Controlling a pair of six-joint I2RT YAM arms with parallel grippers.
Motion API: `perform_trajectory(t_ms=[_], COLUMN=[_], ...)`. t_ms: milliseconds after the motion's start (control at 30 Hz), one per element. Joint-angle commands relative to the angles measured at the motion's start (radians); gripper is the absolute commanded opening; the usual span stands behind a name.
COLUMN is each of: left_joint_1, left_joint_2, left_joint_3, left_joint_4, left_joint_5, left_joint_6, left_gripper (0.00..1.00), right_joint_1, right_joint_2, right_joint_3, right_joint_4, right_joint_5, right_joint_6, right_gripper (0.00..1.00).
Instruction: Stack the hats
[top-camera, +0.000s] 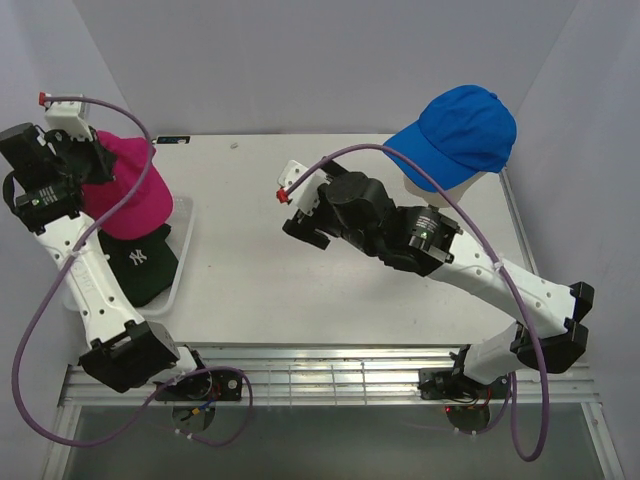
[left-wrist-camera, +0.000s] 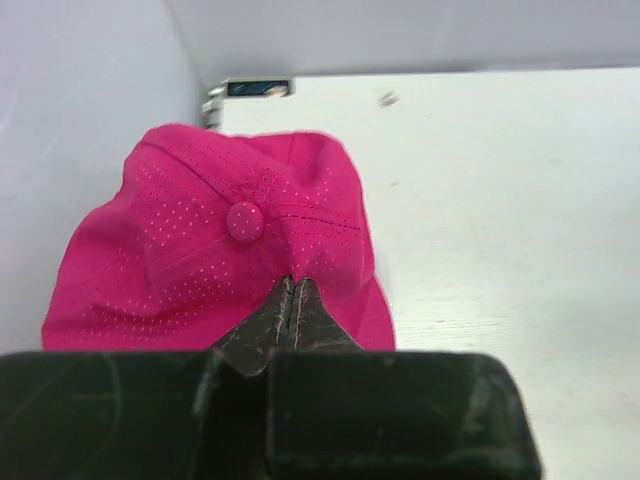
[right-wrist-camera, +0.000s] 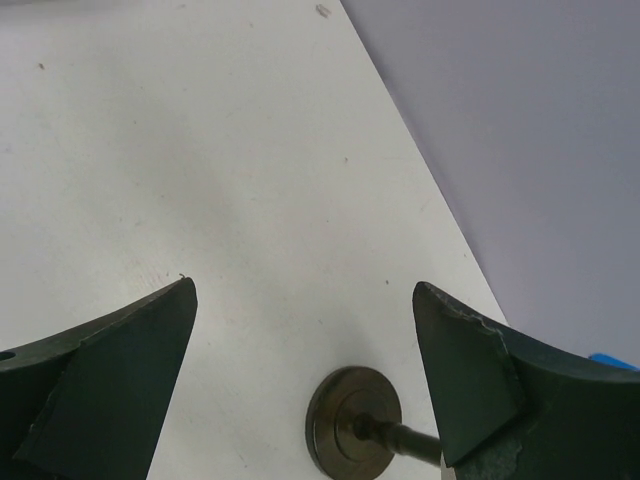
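Left gripper (left-wrist-camera: 293, 292) is pinched tight on the crown fabric of the magenta pink cap (left-wrist-camera: 220, 250), just below its top button, over by the left wall. From above, that cap overlaps the far edge of the dark green NY cap (top-camera: 140, 262), which lies in the white basket (top-camera: 184, 250). Right gripper (right-wrist-camera: 303, 290) hangs over the middle of the white table (top-camera: 300, 290), jaws spread wide. The royal blue cap (top-camera: 460, 130) sits on the cream mannequin head (top-camera: 465, 183) at the far right, and the head's dark round base (right-wrist-camera: 350, 425) shows low between the right fingers.
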Motion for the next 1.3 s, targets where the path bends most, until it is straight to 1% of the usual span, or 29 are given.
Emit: perform_trajectory(t_ms=[0,33,67,100,133,167,200,233,300,333,400,433,500,533,600,633,667,767,833,933,1033,1267], left_joint_1=[0.0,-0.006,-0.016,-0.036,-0.091,-0.122,-0.15,-0.206,-0.252,-0.294,-0.322,-0.34,-0.349,-0.355,-0.363,-0.369,-0.371,-0.372,-0.374,-0.374,-0.374,-0.374], left_joint_2=[-0.025,-0.021,-0.015,-0.011,0.0,0.002,0.003,0.003,0.005,0.005,0.005,0.005,0.005,0.005,0.002,0.0,-0.003,-0.018,-0.028,-0.031,-0.031,-0.032], left_joint_3=[0.058,0.066,0.075,0.082,0.091,0.088,0.083,0.069,0.063,0.066,0.08,0.089,0.124,0.137,0.167,0.174,0.178,0.183,0.183,0.178,0.18,0.186], left_joint_4=[-0.026,-0.009,-0.006,0.0,0.0,0.001,0.0,0.0,0.0,0.001,0.003,0.002,0.002,0.002,0.006,0.008,0.009,0.015,0.018,0.018,0.02,0.021], left_joint_5=[0.3,0.35,0.388,0.407,0.401,0.393,0.39,0.39,0.401,0.419,0.442,0.457,0.489,0.499,0.513,0.519,0.528,0.536,0.533,0.539,0.549,0.557], left_joint_6=[-0.083,-0.149,-0.178,-0.206,-0.242,-0.252,-0.285,-0.315,-0.341,-0.355,-0.396,-0.408,-0.448,-0.462,-0.493,-0.502,-0.51,-0.527,-0.528,-0.533,-0.537,-0.539], left_gripper=[0.0,0.0,0.0,0.0,0.0,0.0,0.0,0.0,0.0,0.0,0.0,0.0,0.0,0.0,0.0,0.0,0.0,0.0,0.0,0.0,0.0,0.0], right_joint_1=[0.009,0.017,0.027,0.055,0.069,0.084,0.109,0.115,0.124,0.126,0.13,0.13,0.133,0.133,0.133,0.133,0.133,0.133,0.132,0.132,0.13,0.104], right_joint_2=[-0.041,-0.056,-0.094,-0.114,-0.137,-0.175,-0.191,-0.202,-0.199,-0.191,-0.161,-0.147,-0.095,-0.07,0.0,0.026,0.074,0.154,0.183,0.226,0.264,0.315], right_joint_3=[-0.07,-0.119,-0.24,-0.315,-0.395,-0.558,-0.637,-0.707,-0.805,-0.81,-0.847,-0.867,-0.897,-0.919,-0.937,-0.953,-0.956,-0.936,-0.919,-0.87,-0.832,-0.775], right_joint_4=[0.236,0.308,0.477,0.584,0.703,0.941,1.061,1.174,1.339,1.349,1.398,1.498,1.598,1.705,1.807,1.918,1.971,2.066,2.109,2.119,2.107,2.111], right_joint_5=[-0.104,-0.109,-0.106,-0.103,-0.093,-0.101,-0.113,-0.145,-0.176,-0.185,-0.188,-0.19,-0.184,-0.175,-0.167,-0.164,-0.161,-0.133,-0.13,-0.127,-0.118,-0.119], right_joint_6=[-0.12,-0.167,-0.303,-0.389,-0.484,-0.695,-0.799,-0.886,-1.024,-1.048,-1.112,-1.199,-1.285,-1.354,-1.41,-1.447,-1.465,-1.508,-1.508,-1.519,-1.517,-1.511], right_gripper=[0.93,0.93,0.94,0.94,0.95,0.97,0.98,0.97,0.95,0.95,0.95,0.95,0.95,0.95,0.94,0.94,0.94,0.95,0.96,1.0,0.88,0.77])
